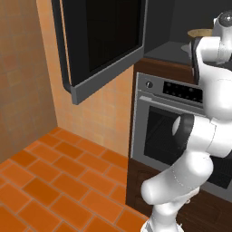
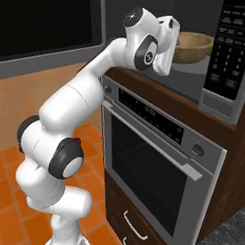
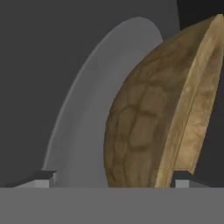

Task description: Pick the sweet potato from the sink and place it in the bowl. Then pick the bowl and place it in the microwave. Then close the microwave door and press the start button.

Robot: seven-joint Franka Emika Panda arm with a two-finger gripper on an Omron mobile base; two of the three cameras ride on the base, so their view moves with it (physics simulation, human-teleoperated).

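The tan wood-like bowl [image 2: 193, 47] [image 1: 201, 32] rests on the grey turntable plate [image 3: 83, 118] inside the microwave [image 2: 228, 58]. In the hand view the bowl [image 3: 144, 127] looks tipped on its side because the hand is rolled. My gripper [image 3: 113, 177] is open, its two dark fingertips [image 3: 43, 176] standing wide on either side of the bowl's wall near the rim. The hand [image 2: 167, 42] reaches into the cavity from the left. The microwave door [image 1: 104, 41] [image 2: 48, 27] is swung wide open. The sweet potato is hidden and the sink is out of view.
A steel oven [image 2: 153, 160] [image 1: 167, 118] with a bar handle sits directly under the microwave, drawers below it. The microwave's keypad [image 2: 230, 43] is to the right of the cavity. Orange floor tiles [image 1: 59, 181] and a brick-coloured wall lie to the left.
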